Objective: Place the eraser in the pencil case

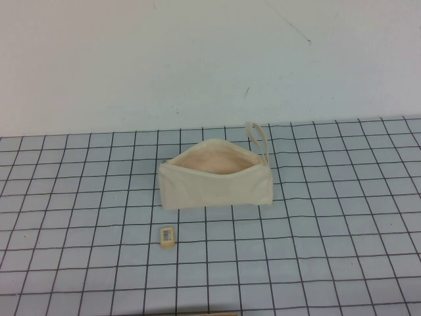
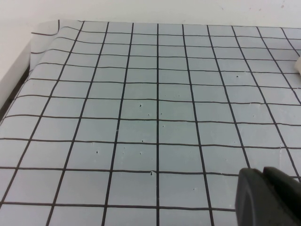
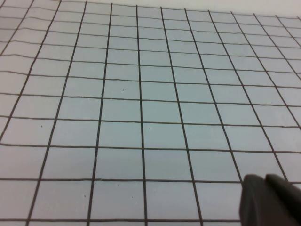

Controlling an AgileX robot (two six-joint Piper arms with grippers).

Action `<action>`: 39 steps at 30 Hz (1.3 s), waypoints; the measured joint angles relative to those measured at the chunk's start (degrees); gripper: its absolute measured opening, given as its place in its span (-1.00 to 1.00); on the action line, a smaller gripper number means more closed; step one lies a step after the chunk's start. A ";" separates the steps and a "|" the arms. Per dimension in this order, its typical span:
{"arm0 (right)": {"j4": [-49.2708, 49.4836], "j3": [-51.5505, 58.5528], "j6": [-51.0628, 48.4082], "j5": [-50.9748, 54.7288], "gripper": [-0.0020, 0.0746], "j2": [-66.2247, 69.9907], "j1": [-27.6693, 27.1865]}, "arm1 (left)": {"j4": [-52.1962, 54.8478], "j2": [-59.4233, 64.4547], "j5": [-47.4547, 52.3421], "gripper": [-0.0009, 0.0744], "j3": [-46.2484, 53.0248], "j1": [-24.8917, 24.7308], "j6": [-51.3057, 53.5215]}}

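Observation:
The pencil case [image 1: 216,176] is a cream-white pouch lying in the middle of the grid mat. Its zip mouth is open and shows the peach lining, and its loop strap [image 1: 257,137] is at the far right end. The eraser [image 1: 168,236], a small cream block with a barcode label, lies on the mat just in front of the case's left end, apart from it. Neither arm shows in the high view. My left gripper [image 2: 262,171] is shut and empty above bare mat. My right gripper [image 3: 264,179] is shut and empty above bare mat.
The blue-grey grid mat [image 1: 316,250] covers the table, with a white wall [image 1: 197,59] behind it. In the left wrist view the mat's left edge [image 2: 37,42] curls up against a white border, and a cream sliver [image 2: 298,66] shows at the picture's edge.

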 joint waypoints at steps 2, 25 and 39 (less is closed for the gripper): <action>0.00 0.00 0.00 0.00 -0.95 0.00 0.00 | 0.00 0.00 -0.33 -0.98 0.00 0.00 0.00; 0.00 0.00 0.00 0.00 -0.95 0.00 0.00 | 0.65 0.00 -45.38 -0.98 0.32 0.00 -2.72; 0.00 0.00 0.00 0.00 -0.95 0.00 0.00 | -0.27 -0.05 -45.50 -0.98 -3.13 0.00 -5.55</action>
